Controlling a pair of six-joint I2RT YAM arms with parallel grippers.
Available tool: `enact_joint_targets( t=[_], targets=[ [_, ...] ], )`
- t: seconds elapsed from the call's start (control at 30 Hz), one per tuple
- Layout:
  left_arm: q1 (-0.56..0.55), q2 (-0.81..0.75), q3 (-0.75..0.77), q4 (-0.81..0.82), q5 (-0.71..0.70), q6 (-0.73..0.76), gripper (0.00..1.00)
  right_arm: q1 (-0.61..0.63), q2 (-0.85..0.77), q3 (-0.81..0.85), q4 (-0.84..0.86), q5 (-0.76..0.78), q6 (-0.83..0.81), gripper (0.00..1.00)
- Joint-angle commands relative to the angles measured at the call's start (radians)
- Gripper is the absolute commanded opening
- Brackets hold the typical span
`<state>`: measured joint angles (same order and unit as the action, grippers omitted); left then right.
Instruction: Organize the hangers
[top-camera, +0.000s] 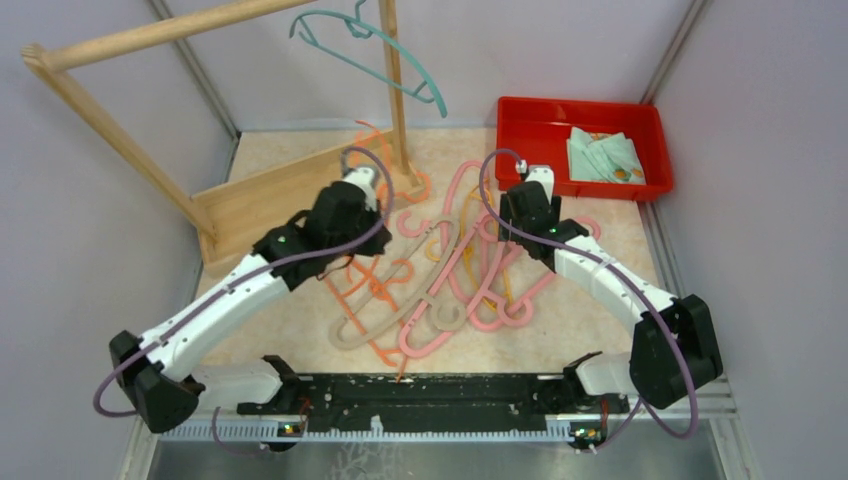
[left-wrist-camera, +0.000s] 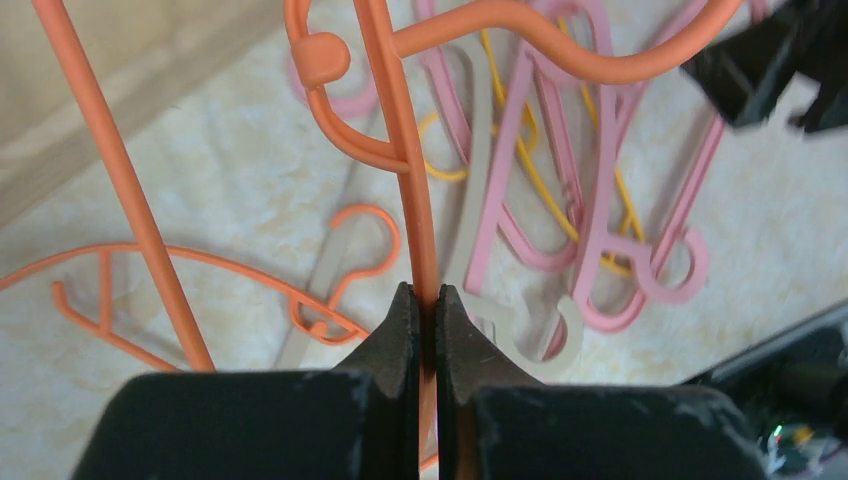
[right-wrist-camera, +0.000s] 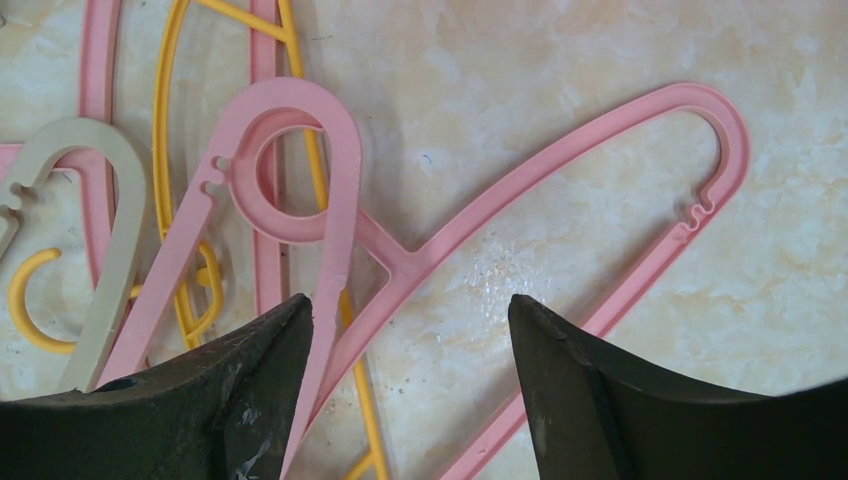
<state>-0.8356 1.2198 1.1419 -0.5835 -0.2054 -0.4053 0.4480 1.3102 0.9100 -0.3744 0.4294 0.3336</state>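
A beige marbled table (top-camera: 290, 330) is enclosed by pale lilac walls (top-camera: 540, 45). A wooden rack (top-camera: 130, 40) is set at far left, a red bin (top-camera: 530, 130) at far right.

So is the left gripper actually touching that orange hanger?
Touching. The left wrist view shows the left gripper pinched shut on the orange hanger, its thin bar between the fingers, no gap.

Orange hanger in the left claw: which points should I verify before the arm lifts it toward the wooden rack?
1. Left claw shut on the orange hanger: ok.
2. Orange hanger free of the pink hangers and the beige hanger under it: cannot tell.
3. Right claw open, holding nothing: ok.
4. Wooden rack pole has bare length beside the teal hanger: ok.
5. Right arm out of the lifting path: cannot tell; it is close.
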Motion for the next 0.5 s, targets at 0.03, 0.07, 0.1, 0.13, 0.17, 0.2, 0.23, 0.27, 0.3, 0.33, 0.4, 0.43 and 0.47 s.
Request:
enact_joint_targets(
  t=[0.03, 0.07, 0.1, 0.13, 0.17, 0.2, 0.23, 0.27, 0.3, 0.33, 0.4, 0.43, 0.47],
  targets=[
    [0.164, -0.108, 0.080, 0.062, 0.061, -0.100, 0.00, -0.011, -0.028, 0.040, 0.013, 0.025, -0.012, 0.72],
    [0.186, -0.105, 0.107, 0.068, 0.067, -0.099, 0.00, -0.011, -0.030, 0.046, 0.003, 0.030, -0.015, 0.72],
    [0.207, -0.099, 0.137, 0.086, 0.076, -0.095, 0.00, -0.010, -0.031, 0.053, -0.006, 0.033, -0.020, 0.72],
    [0.232, -0.089, 0.163, 0.100, 0.096, -0.092, 0.00, -0.011, -0.033, 0.060, -0.016, 0.036, -0.024, 0.72],
    [0.262, -0.076, 0.191, 0.127, 0.117, -0.094, 0.00, -0.011, -0.035, 0.068, -0.025, 0.040, -0.026, 0.72],
    [0.307, -0.062, 0.221, 0.157, 0.149, -0.099, 0.00, -0.011, -0.038, 0.072, -0.032, 0.042, -0.028, 0.72],
    [0.331, -0.048, 0.230, 0.192, 0.187, -0.105, 0.00, -0.011, -0.042, 0.076, -0.037, 0.046, -0.029, 0.72],
    [0.372, -0.031, 0.239, 0.230, 0.228, -0.121, 0.00, -0.011, -0.047, 0.080, -0.040, 0.048, -0.030, 0.72],
    [0.416, -0.016, 0.244, 0.275, 0.284, -0.141, 0.00, -0.011, -0.051, 0.083, -0.043, 0.050, -0.031, 0.72],
    [0.457, 0.000, 0.246, 0.317, 0.339, -0.170, 0.00, -0.011, -0.056, 0.087, -0.046, 0.053, -0.033, 0.73],
    [0.523, 0.023, 0.252, 0.394, 0.400, -0.207, 0.00, -0.010, -0.062, 0.090, -0.052, 0.062, -0.039, 0.73],
    [0.539, 0.033, 0.263, 0.422, 0.413, -0.217, 0.00, -0.011, -0.065, 0.091, -0.055, 0.068, -0.042, 0.73],
    [0.551, 0.041, 0.273, 0.446, 0.423, -0.221, 0.00, -0.011, -0.068, 0.091, -0.055, 0.074, -0.046, 0.73]
  ],
)
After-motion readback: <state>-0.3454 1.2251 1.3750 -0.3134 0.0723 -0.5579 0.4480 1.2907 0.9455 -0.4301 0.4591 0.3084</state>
